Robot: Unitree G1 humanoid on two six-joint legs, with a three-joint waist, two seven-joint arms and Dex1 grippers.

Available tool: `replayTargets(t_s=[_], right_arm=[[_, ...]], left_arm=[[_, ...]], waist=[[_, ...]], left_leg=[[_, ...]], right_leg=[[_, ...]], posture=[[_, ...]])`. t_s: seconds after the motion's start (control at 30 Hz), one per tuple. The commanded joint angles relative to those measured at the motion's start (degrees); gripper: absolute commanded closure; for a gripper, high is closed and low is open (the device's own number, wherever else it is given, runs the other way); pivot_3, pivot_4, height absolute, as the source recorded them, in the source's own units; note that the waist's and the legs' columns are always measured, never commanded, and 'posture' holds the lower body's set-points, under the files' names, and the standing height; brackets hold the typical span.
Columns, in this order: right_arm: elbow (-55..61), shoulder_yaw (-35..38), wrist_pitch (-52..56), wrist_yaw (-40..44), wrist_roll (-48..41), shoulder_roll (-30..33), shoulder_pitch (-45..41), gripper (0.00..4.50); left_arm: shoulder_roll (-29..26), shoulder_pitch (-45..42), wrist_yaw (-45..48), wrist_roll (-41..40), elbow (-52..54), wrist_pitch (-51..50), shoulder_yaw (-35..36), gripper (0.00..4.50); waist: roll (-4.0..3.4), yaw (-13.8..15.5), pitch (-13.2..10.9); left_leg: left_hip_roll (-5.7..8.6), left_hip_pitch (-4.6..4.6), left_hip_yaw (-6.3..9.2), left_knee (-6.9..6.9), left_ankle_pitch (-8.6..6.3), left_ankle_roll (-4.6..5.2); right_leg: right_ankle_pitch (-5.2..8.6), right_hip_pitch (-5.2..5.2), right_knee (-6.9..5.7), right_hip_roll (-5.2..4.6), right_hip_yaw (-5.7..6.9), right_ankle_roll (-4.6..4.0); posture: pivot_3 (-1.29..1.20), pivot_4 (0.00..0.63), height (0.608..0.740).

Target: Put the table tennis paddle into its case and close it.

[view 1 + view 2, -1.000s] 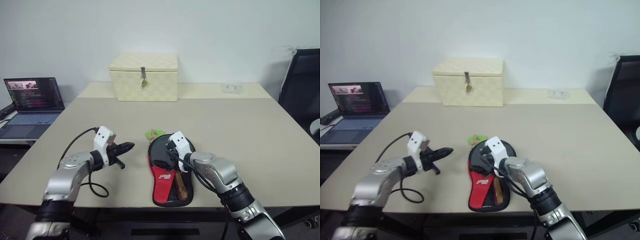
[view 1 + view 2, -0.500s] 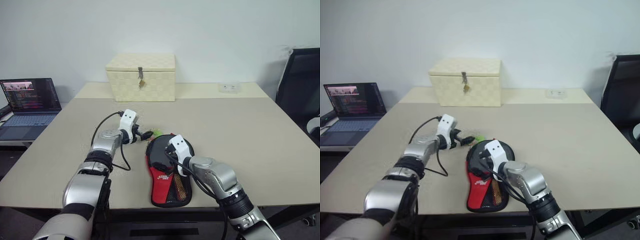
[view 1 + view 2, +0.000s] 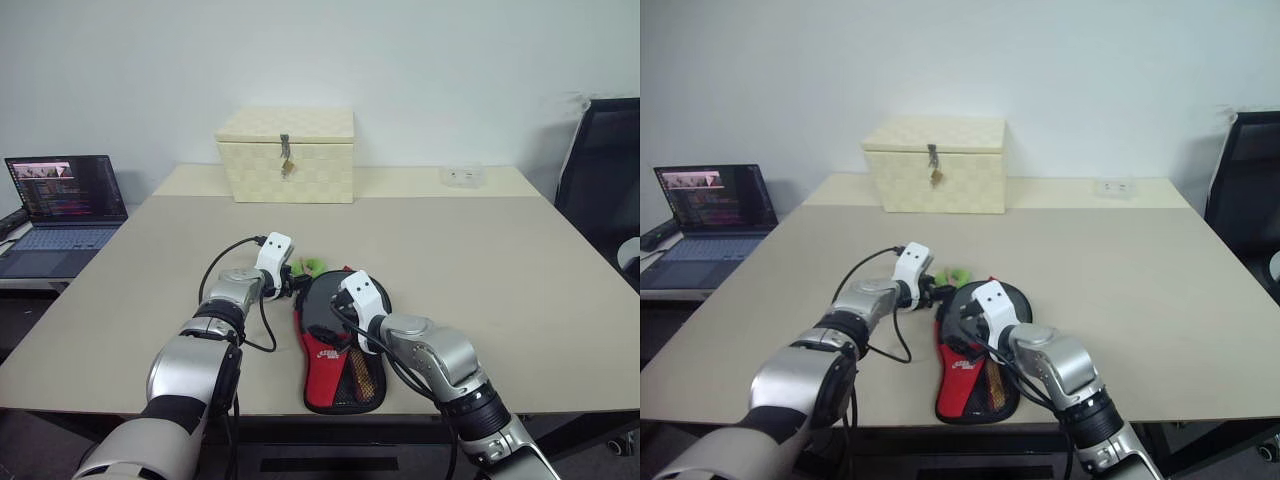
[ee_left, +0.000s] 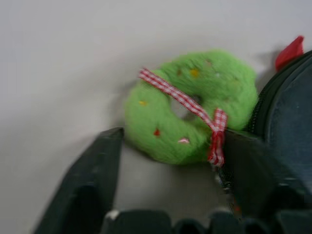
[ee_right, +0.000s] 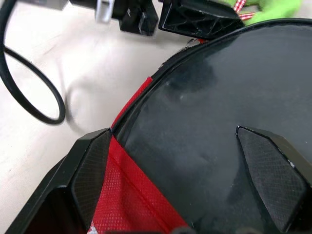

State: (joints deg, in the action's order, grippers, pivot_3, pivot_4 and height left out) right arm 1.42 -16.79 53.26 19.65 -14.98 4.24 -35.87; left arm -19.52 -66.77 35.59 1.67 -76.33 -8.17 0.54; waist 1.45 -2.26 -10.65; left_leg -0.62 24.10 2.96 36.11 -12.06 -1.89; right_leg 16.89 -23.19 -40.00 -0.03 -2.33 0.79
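- Case (image 3: 340, 350) lies flat on the table (image 3: 480, 260) near its front edge, directly under the right gripper (image 5: 187, 161); its red panel and mesh pocket run back from that gripper toward the robot, while the round black end lies under and just ahead of it.
- Right gripper hovers low over the round black end of the case, its two black fingers (image 5: 87, 170) spread wide with one over each side of the dark fabric; they clamp nothing, and whether they touch the fabric cannot be told.
- Whether the table tennis paddle is inside the case cannot be told; the pouch looks filled out to a paddle shape.
- Left gripper (image 4: 168, 161) sits just to the left of the right gripper, at the far-left rim of the case, pointing forward and to the right.
- Its fingers (image 4: 90, 180) stand apart with the green charm (image 4: 190, 112) just ahead of them and partly between the tips; they are not pressed onto it.
- Green charm is a fuzzy ring with a red checked ribbon, resting on the table against the zipped edge of the case.
- A black cable (image 5: 29, 83) loops on the table beside the left gripper.
- Well beyond both grippers stands a cream latched box (image 3: 287, 155); far off to the left of the left arm, an open laptop (image 3: 62, 205) sits on a side surface.
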Motion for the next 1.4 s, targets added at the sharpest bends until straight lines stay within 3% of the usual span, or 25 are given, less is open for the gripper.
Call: replayTargets(t_s=[0.03, 0.17, 0.23, 0.47, 0.7, 1.0, 1.4], right_arm=[[2.24, 0.17, -1.99, 0.00, 1.37, 0.52, -0.65, 0.00], [0.50, 0.23, -5.13, -0.35, 3.29, 0.44, -2.37, 0.00], [-3.36, 0.11, -7.48, -0.57, 4.95, 0.32, -3.13, 0.00], [-9.77, -2.13, -8.99, 1.63, 8.31, 1.35, -2.28, 0.00], [-8.18, -3.52, -6.20, 2.92, 9.75, 2.47, 0.95, 0.00], [-0.37, -6.71, -1.79, 3.93, 10.45, 4.66, 7.66, 0.00], [2.45, -7.94, 0.05, 3.37, 10.58, 5.24, 9.97, 0.00]], left_arm=[[0.07, -0.41, -1.45, 0.99, -0.23, 0.28, 0.66, 2.71], [-0.01, -0.06, -2.02, 1.36, -0.28, 0.26, 1.04, 4.08], [-0.14, 0.16, -2.43, 1.65, -0.31, 0.22, 1.21, 4.47], [-0.08, 0.13, -6.43, 3.14, -0.57, 0.47, 1.00, 4.47], [1.49, -2.40, -13.85, 7.53, -0.96, 4.14, -1.16, 4.47], [6.93, -9.75, -20.28, 17.53, -1.95, 11.31, -8.57, 4.47], [13.60, -15.17, -24.77, 32.46, -2.75, 22.25, -22.29, 4.47]], waist=[[0.00, 0.00, 0.00], [0.00, -0.12, 0.00], [0.01, -0.26, 0.00], [0.04, -0.55, 0.03], [0.18, -0.79, 0.16], [0.32, -0.34, 0.25], [0.32, -0.05, 0.25]], left_leg=[[0.00, 0.00, 0.00, 0.00, 0.00, 0.00], [0.02, -0.02, 0.00, 0.01, 0.01, -0.01], [0.03, -0.09, -0.03, 0.01, 0.01, -0.02], [0.03, -0.16, -0.04, 0.01, 0.04, -0.07], [0.03, -0.28, 0.00, 0.02, 0.10, -0.17], [0.07, -0.19, 0.02, 0.01, 0.12, -0.21], [0.17, -0.18, -0.01, -0.04, 0.12, -0.21]], right_leg=[[0.00, 0.00, 0.00, 0.00, 0.00, 0.00], [-0.01, 0.00, -0.04, 0.01, 0.00, 0.00], [-0.01, 0.01, -0.08, 0.01, -0.03, 0.00], [-0.01, 0.06, -0.13, 0.04, -0.04, 0.00], [-0.01, 0.14, -0.25, 0.04, -0.03, 0.00], [-0.02, 0.14, -0.16, 0.01, 0.00, 0.04], [-0.02, 0.14, -0.05, 0.03, -0.02, 0.06]], posture=[[0.00, 0.150, 0.740], [0.00, 0.150, 0.740], [0.00, 0.150, 0.740], [0.00, 0.150, 0.740], [0.00, 0.150, 0.740], [0.00, 0.150, 0.740], [0.00, 0.150, 0.740]])
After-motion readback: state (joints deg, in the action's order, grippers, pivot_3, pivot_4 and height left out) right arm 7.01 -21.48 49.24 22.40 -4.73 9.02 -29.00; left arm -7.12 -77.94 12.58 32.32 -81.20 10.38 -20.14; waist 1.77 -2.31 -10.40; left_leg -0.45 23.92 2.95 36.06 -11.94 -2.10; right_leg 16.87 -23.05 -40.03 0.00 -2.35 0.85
